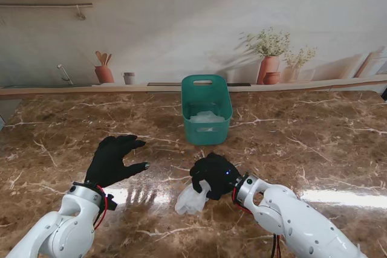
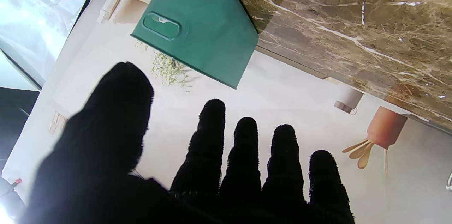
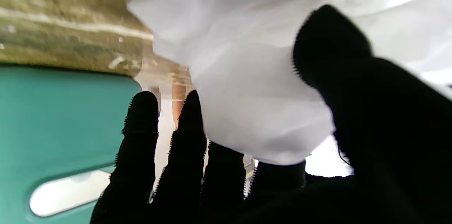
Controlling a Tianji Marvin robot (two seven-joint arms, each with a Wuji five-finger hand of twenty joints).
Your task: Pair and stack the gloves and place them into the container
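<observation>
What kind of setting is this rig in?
Likely a mock kitchen counter, staged: a brown marble-look table top, and a printed backdrop with a utensil pot and potted plants. A teal container stands on the table.

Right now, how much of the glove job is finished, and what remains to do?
Partly done: the green container already holds something white, apparently gloves, though I cannot tell how many. In hand: the right hand grips a white glove low over the marble table, nearer to me than the container. The left hand is open and holds nothing. Left: carrying this glove into the container.
</observation>
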